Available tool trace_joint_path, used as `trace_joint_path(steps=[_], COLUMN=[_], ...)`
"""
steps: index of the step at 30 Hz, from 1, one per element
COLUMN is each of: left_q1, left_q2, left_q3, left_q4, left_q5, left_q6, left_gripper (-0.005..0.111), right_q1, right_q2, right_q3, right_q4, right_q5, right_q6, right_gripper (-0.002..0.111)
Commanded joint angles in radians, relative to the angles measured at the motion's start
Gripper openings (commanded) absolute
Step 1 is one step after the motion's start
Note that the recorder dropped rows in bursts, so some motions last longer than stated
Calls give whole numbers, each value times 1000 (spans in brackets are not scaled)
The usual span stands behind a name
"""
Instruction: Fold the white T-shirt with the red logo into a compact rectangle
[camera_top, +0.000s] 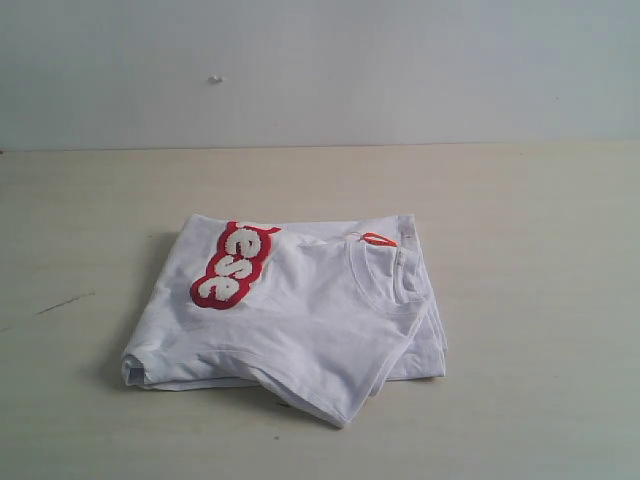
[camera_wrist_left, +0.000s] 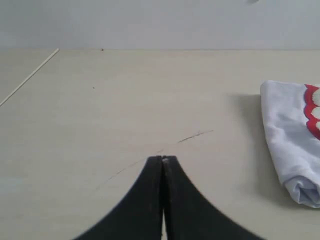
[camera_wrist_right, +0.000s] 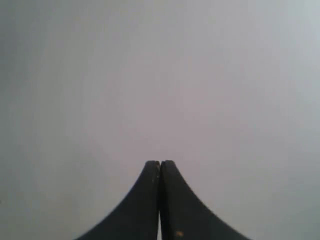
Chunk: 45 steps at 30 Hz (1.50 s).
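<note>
FOLD NEARLY DONE: My left pincer (camera_wrist_left: 162, 159) hangs clenched on nothing above the surface (camera_wrist_left: 100, 100). The white T-shirt (camera_wrist_left: 292, 145) lies folded ahead and off to its side, well apart. My right pincer (camera_wrist_right: 160, 162), likewise clenched and empty, faces only blank grey. The shirt sits as a slightly skewed rectangle, red logo (camera_top: 235, 265) up. I judge the folding all but finished, so neither pincer needs cloth.

white cloth T-shirt with red logo (camera_top: 310, 320): soft, matt, creased fabric | logo lettering (camera_top: 232, 267): fuzzy white pile, thick flat red edging | pale beige table (camera_top: 530, 340): smooth, matt, faint scratches at left | left gripper (camera_wrist_left: 163, 159), right gripper (camera_wrist_right: 160, 162): black, matt, plastic-looking
</note>
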Motion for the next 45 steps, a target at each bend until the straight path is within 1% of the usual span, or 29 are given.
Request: trace_joint_path(steps=[1, 3, 4, 5, 9, 14, 19, 23, 26, 32, 45], left_q1=[-8, -8, -8, -8, -8, -8, -8, -8, -8, -8, -8], left_q2=[-5, -5, -5, -5, -5, -5, -5, -5, -5, -5, -5], left_q3=[0, 0, 0, 0, 0, 0, 0, 0, 0, 0, 0], left_q4=[-2, -2, -2, -2, -2, -2, -2, -2, -2, -2, -2], left_q5=[-7, -7, -7, -7, -7, -7, -7, -7, -7, -7, -7], left_q6=[-8, -8, -8, -8, -8, -8, -8, -8, -8, -8, -8], left_gripper=[0, 0, 0, 0, 0, 0, 0, 0, 0, 0, 0], right_q1=[-7, -7, -7, -7, -7, -7, -7, -7, -7, -7, -7], right_q2=[-3, -3, -3, -3, -3, -3, -3, -3, -3, -3, -3], right_q3=[132, 140, 140, 140, 140, 140, 140, 140, 140, 140, 140], right_q4=[6, 16, 16, 16, 20, 50, 50, 52, 61, 91, 100], right_q5=[-22, -22, 53, 89, 162, 305, 385, 391, 438, 478, 484], right_q6=[8, 8, 8, 8, 4, 0, -12, -57, -87, -75, -75], right_gripper=[0, 0, 0, 0, 0, 0, 0, 0, 0, 0, 0])
